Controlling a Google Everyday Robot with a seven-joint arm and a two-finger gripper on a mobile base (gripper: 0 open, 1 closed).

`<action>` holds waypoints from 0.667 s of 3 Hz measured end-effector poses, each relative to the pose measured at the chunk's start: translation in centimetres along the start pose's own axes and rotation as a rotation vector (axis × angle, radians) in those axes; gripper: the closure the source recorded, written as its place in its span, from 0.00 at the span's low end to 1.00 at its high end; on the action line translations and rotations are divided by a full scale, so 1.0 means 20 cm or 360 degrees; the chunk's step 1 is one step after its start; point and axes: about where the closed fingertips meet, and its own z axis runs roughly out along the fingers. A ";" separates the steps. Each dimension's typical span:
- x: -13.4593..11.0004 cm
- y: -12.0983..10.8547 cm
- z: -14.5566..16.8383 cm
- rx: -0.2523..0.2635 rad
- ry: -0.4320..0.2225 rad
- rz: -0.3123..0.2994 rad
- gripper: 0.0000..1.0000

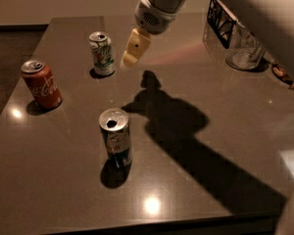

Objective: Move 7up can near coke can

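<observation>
The 7up can [102,53], white with green markings, stands upright at the back left of the dark table [186,180]. The red coke can [41,84] stands upright near the left edge, in front of and left of the 7up can. My gripper [134,50] hangs above the table just right of the 7up can, apart from it, with nothing in it that I can see. Its cream fingers [136,47] point down and to the left.
A slim silver-and-blue can [116,137] stands in the middle front. A clear glass [243,50] and a dark holder [220,14] stand at the back right, with some small items [284,76] at the right edge. The arm's shadow lies across the table's centre.
</observation>
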 end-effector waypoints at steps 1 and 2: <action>-0.18 -0.08 0.13 0.0039 -0.0026 0.0023 0.00; -0.31 -0.15 0.28 0.0057 -0.0009 0.0034 0.00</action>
